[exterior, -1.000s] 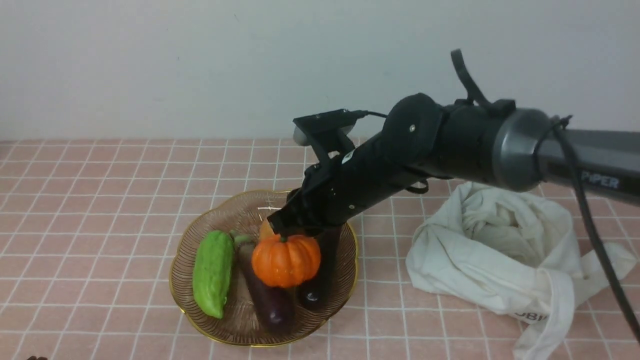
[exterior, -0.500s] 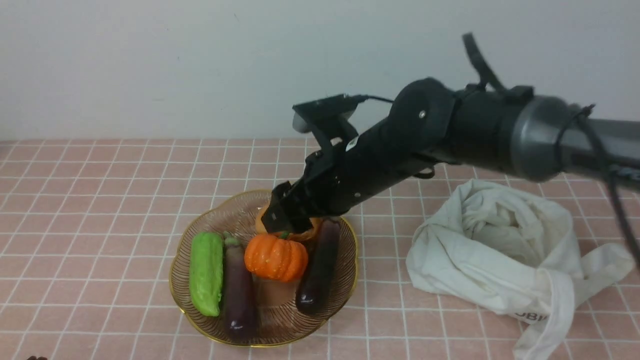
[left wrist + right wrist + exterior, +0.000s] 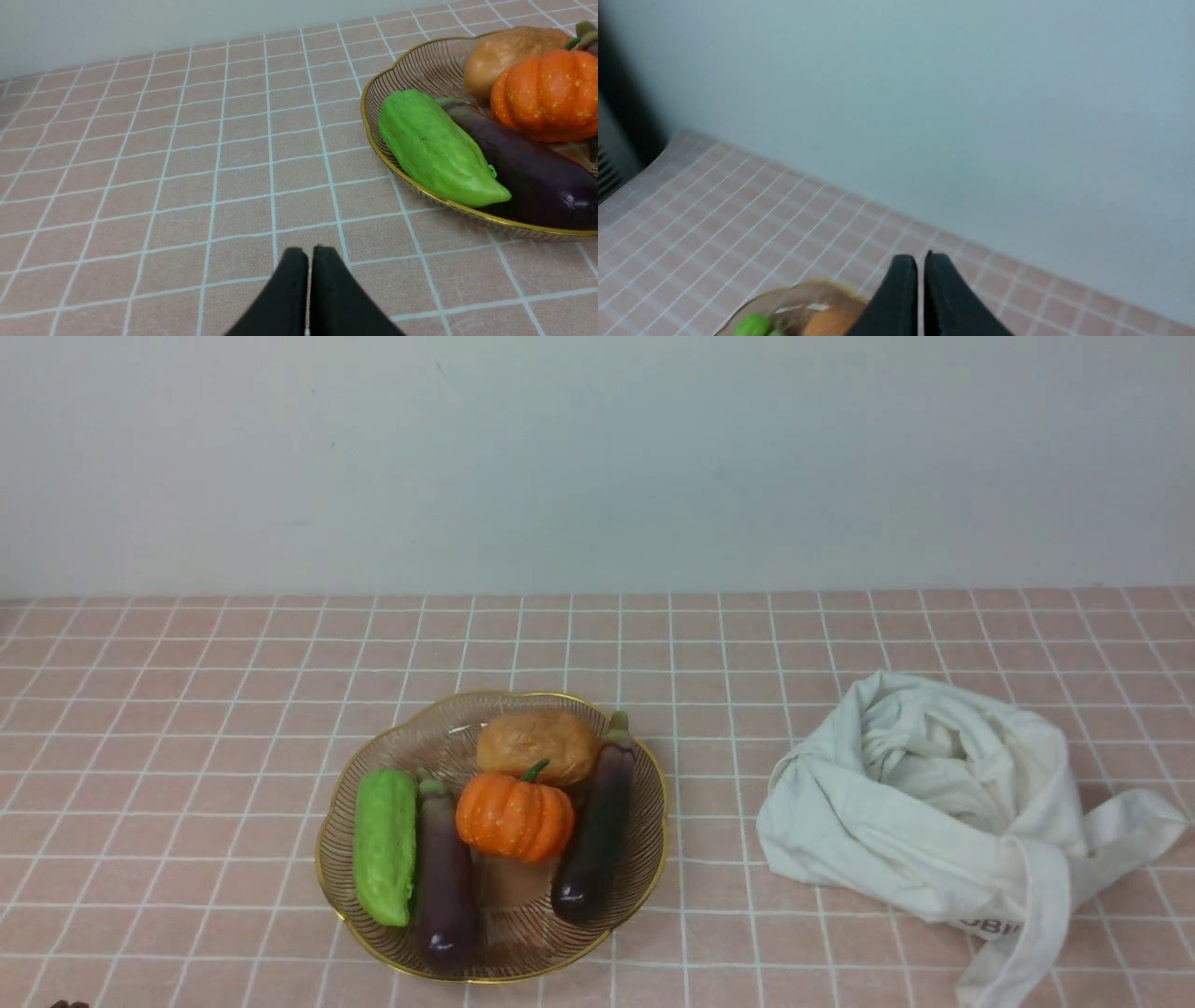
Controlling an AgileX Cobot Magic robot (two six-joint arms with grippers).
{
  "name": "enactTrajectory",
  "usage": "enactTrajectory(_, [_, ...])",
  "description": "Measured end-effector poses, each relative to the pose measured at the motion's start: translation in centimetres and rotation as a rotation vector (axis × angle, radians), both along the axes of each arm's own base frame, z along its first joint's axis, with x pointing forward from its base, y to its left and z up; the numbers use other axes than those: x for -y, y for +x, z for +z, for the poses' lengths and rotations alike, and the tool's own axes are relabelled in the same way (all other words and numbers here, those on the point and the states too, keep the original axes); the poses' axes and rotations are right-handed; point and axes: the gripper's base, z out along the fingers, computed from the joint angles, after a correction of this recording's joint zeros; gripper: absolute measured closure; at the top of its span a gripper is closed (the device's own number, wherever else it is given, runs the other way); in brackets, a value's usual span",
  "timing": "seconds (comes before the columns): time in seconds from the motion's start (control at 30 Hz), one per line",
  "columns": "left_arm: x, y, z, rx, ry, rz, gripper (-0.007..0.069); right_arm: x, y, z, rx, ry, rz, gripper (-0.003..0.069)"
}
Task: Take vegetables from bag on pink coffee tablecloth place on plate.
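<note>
**Pumpkin plated; both hands closed on nothing.**

You had the pumpkin [image 3: 514, 819] resting stem-up in the plate [image 3: 656, 775] between the two eggplants [image 3: 443, 877], on the pink tablecloth [image 3: 187, 709] covering the desk. Your left hand [image 3: 309, 254] sat low beside the plate, fingers pressed together and empty. Your right hand [image 3: 921, 259] was likewise closed and empty, held above the plate's edge. The bag [image 3: 934, 803] lay slack on your right side, well apart from the plate, so I judged your right arm the nearer. Its contents could not be seen.
</note>
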Motion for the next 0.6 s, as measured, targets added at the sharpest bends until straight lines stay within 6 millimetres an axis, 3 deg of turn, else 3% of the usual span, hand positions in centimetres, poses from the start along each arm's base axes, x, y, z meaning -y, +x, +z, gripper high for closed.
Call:
enactTrajectory(0.13, [0.0, 0.0, 0.0, 0.0, 0.0, 0.0, 0.0629, 3.7, -4.5, -1.9, 0.106, 0.016, -0.132, 0.0671])
enactTrajectory(0.27, [0.0, 0.0, 0.0, 0.0, 0.0, 0.0, 0.0629, 6.6, -9.0, -5.8, 0.268, 0.056, -0.193, 0.0671])
enactTrajectory(0.3, [0.0, 0.0, 0.0, 0.0, 0.0, 0.0, 0.0629, 6.7, -9.3, -5.9, 0.284, 0.069, -0.189, 0.0671])
enactTrajectory(0.33, [0.0, 0.0, 0.0, 0.0, 0.0, 0.0, 0.0629, 7.5, -11.0, -6.9, 0.373, 0.095, -0.182, 0.0671])
enactTrajectory(0.47, [0.0, 0.0, 0.0, 0.0, 0.0, 0.0, 0.0629, 8.5, -14.2, -9.2, 0.532, 0.201, -0.129, 0.0671])
enactTrajectory(0.6, [0.0, 0.0, 0.0, 0.0, 0.0, 0.0, 0.0629, 8.9, -15.4, -10.5, 0.564, 0.277, -0.106, 0.0671])
